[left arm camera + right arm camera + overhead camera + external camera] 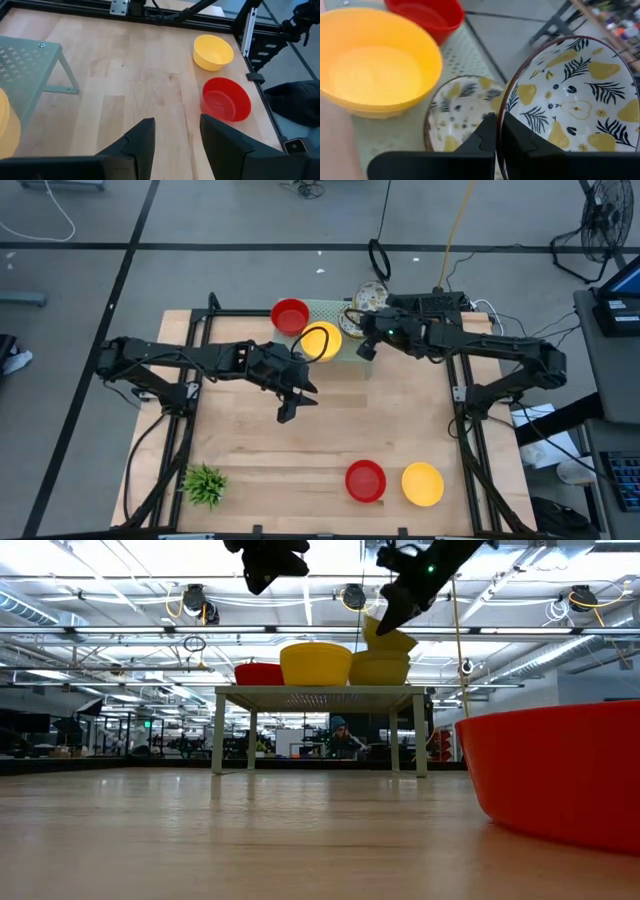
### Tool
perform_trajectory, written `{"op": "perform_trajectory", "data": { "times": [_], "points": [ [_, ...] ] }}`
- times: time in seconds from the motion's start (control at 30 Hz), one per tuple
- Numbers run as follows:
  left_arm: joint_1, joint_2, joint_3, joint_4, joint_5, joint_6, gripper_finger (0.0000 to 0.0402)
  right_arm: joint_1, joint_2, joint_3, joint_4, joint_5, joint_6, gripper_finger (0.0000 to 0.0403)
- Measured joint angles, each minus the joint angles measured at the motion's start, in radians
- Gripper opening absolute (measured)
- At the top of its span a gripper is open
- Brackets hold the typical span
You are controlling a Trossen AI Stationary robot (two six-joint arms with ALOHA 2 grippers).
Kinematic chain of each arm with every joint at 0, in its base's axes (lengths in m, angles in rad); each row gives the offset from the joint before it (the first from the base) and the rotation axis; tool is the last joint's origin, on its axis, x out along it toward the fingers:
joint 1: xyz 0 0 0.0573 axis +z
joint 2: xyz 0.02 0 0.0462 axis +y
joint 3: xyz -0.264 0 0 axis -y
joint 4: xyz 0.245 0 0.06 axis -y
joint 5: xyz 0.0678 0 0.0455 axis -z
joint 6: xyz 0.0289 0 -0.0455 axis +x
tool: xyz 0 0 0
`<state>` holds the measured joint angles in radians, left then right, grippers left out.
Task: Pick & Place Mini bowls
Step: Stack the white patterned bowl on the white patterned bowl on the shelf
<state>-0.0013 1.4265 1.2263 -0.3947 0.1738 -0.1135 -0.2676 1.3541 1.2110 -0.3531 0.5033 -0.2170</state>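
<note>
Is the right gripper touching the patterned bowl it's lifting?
Touching. The right wrist view shows the right gripper shut on the rim of the patterned bowl, tilted above another one on the stand.

Overhead cam looks down; low cam shares stand (335, 320) w/ it.

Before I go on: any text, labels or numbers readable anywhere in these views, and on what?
None readable.
Patterned bowl held by the right gripper: pears and leaves only, no lettering.
Yellow bowl, red bowl, green stand: no markings.
Background signs in the low view: too small to read.
</note>
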Motion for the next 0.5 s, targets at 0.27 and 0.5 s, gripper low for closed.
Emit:
{"op": "perform_trajectory", "data": {
  "times": [0.27,0.5],
  "points": [
    [0.000,0.000,0.000,-0.035,-0.001,0.000,0.0159,-0.001,0.037,0.003,-0.007,-0.089,0.019,0.0006],
    [0.000,0.000,0.000,-0.038,-0.001,0.005,0.0159,-0.001,0.036,0.002,-0.004,-0.090,0.024,0.0007]
  ]
}}
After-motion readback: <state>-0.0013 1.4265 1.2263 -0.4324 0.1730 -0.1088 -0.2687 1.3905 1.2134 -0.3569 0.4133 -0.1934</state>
